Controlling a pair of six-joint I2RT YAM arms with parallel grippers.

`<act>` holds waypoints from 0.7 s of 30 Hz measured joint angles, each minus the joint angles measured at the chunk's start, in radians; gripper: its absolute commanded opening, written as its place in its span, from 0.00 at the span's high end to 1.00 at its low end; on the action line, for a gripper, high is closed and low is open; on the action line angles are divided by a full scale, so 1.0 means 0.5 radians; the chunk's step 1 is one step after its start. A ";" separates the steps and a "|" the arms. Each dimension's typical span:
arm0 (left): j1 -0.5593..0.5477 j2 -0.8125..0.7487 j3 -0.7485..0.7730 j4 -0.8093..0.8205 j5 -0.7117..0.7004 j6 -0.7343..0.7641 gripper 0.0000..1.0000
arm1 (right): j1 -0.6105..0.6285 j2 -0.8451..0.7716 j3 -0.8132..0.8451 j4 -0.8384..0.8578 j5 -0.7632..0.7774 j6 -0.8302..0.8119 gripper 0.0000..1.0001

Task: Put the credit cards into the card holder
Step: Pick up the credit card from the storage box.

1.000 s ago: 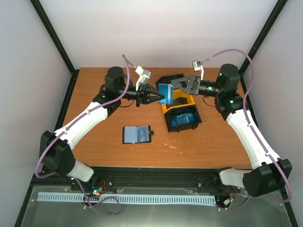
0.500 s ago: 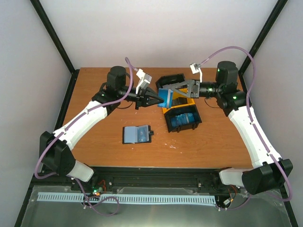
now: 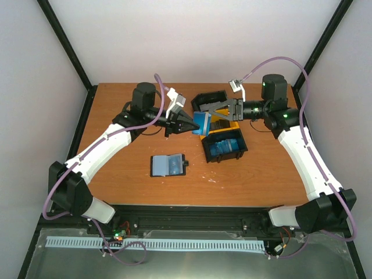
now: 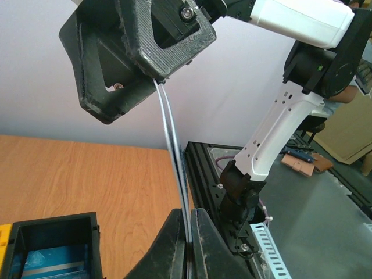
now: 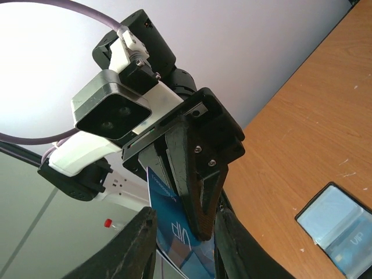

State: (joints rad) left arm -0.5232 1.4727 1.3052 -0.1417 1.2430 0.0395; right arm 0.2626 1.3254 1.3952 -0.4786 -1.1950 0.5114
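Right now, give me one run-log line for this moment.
left gripper shut on two bright blue plastic cards | right gripper open astride them | black folding card holder lies open

The right end effector (image 3: 209, 116) has moved down slightly, astride the credit cards (image 3: 201, 123), and its fingers stand closer together than before. The left end effector (image 3: 190, 125), clamped on the cards, has shifted slightly toward the near edge, carrying them along.

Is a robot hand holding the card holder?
No, the card holder lies open on the table, with nothing touching it.
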 measured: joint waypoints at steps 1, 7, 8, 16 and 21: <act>0.000 0.000 0.000 -0.014 -0.002 0.025 0.99 | -0.001 0.006 0.005 -0.010 -0.007 -0.005 0.73; 0.002 0.000 0.000 -0.094 -0.027 0.166 0.99 | -0.001 0.034 0.011 -0.070 -0.049 -0.016 0.73; 0.002 0.000 0.000 -0.108 -0.033 0.180 0.99 | -0.001 0.039 0.013 -0.080 -0.052 -0.019 0.73; 0.002 0.000 0.000 -0.194 -0.045 0.294 0.99 | 0.000 0.072 0.013 -0.136 -0.070 -0.035 0.71; 0.002 0.000 -0.001 -0.214 -0.044 0.326 0.99 | 0.000 0.076 0.014 -0.178 -0.074 -0.065 0.71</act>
State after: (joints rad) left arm -0.5220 1.4727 1.3048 -0.2485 1.2209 0.2024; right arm 0.2626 1.3636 1.4021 -0.5674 -1.2320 0.4789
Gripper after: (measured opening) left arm 0.020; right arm 0.287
